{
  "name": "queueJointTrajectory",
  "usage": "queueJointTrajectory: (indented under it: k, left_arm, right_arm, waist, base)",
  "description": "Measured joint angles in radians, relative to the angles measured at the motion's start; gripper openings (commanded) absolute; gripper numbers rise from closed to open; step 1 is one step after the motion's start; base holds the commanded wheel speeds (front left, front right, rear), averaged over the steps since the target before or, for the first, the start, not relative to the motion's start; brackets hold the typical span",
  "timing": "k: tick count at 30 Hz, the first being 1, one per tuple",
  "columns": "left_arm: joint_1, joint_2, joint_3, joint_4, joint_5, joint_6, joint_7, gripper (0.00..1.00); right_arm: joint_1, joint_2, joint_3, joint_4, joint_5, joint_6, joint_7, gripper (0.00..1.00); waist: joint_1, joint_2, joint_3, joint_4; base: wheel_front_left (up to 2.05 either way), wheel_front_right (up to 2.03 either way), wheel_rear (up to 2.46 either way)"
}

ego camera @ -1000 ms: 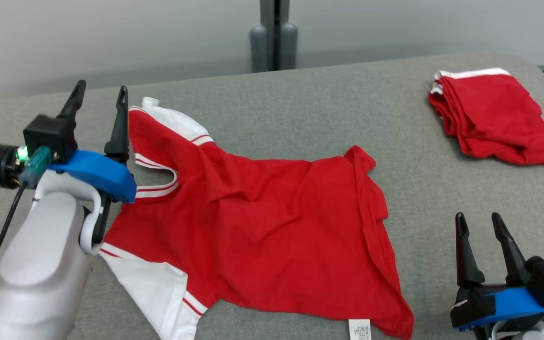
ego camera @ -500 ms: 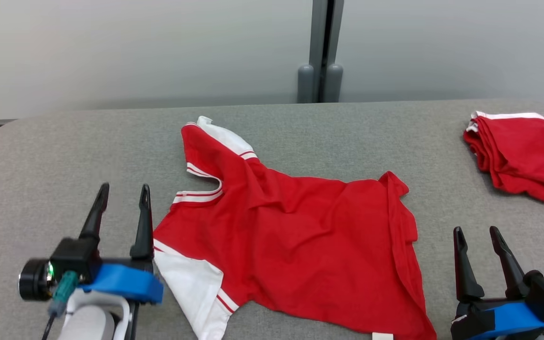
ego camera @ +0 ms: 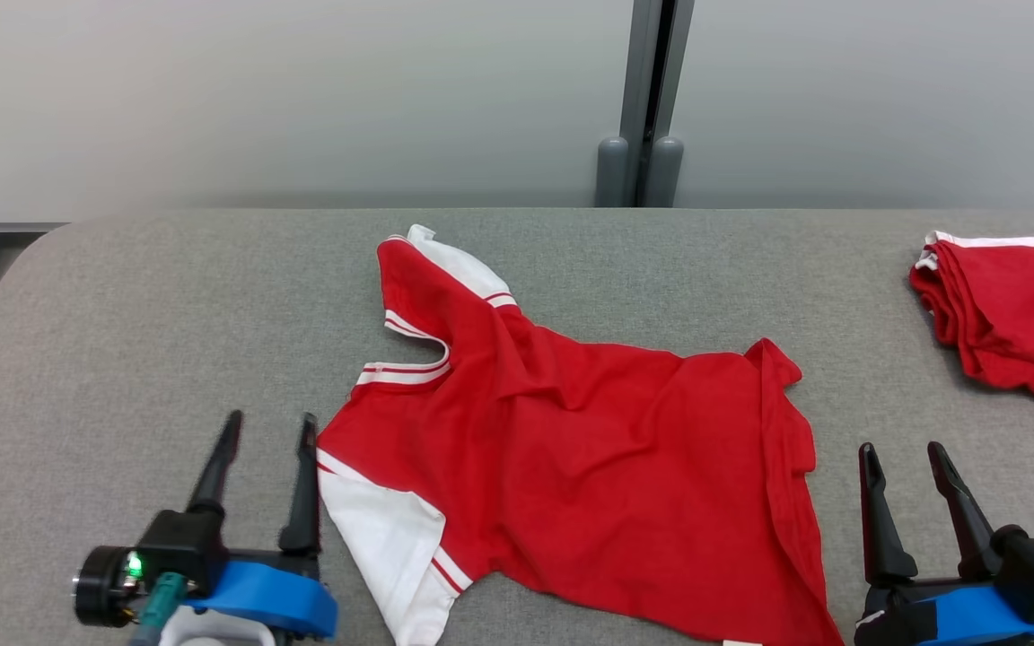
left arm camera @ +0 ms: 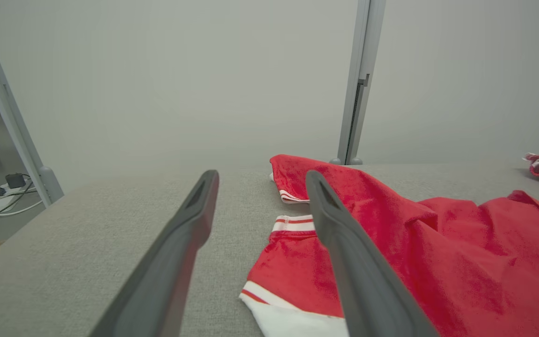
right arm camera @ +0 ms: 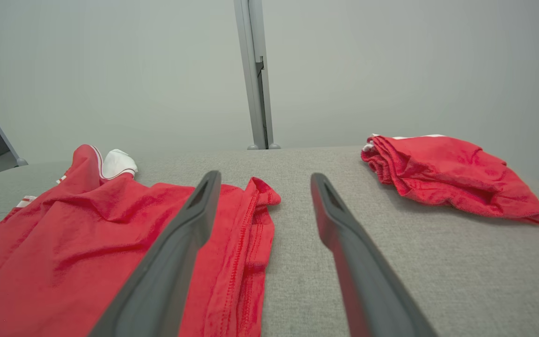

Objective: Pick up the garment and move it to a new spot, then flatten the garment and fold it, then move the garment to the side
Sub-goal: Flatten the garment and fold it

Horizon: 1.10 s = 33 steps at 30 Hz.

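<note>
The shirt (ego camera: 571,467) lies spread and wrinkled near the middle of the table (ego camera: 167,314), with the collar (ego camera: 405,368) toward 9 o'clock and the hem (ego camera: 791,449) toward 3 o'clock. At 8 o'clock from it the left gripper (ego camera: 270,419) has its fingers wide apart and holds nothing, just beside a white sleeve (ego camera: 382,529). At 4 o'clock the right gripper (ego camera: 902,448) is also spread and empty, near the hem. A folded red pile (ego camera: 1011,314) lies at 2 o'clock, well apart.
</note>
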Motion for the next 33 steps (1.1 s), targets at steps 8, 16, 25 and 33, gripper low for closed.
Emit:
queueJointTrajectory:
  k: [8,16,25,33]
  left_arm:
    - [-0.008,-0.051,-0.087,0.135,0.02,-0.052,0.0,1.0]
    - [-0.025,-0.081,-0.137,0.277,0.03,-0.076,0.003,1.0]
    - [-0.07,-0.102,-0.159,0.397,0.035,-0.086,0.001,1.0]
    - [-0.113,-0.109,-0.157,0.489,0.04,-0.086,0.0,0.44]
  right_arm:
    - [0.001,0.0,0.01,0.005,0.002,0.0,0.0,1.0]
    - [-0.001,0.0,0.011,0.004,0.002,0.0,0.0,1.0]
    - [-0.012,0.0,0.017,0.003,0.001,0.0,0.0,1.0]
    - [-0.016,0.0,0.014,0.003,0.0,0.0,0.0,1.0]
  waist:
    - [0.0,0.0,0.006,-0.029]
    - [0.0,0.0,0.027,-0.053]
    - [0.0001,0.0,0.05,-0.076]
    - [0.0002,0.0,0.054,-0.091]
  base:
    - [0.0,0.0,0.0]
    - [0.0,0.0,0.0]
    - [0.0,0.0,0.0]
    - [0.0,0.0,0.0]
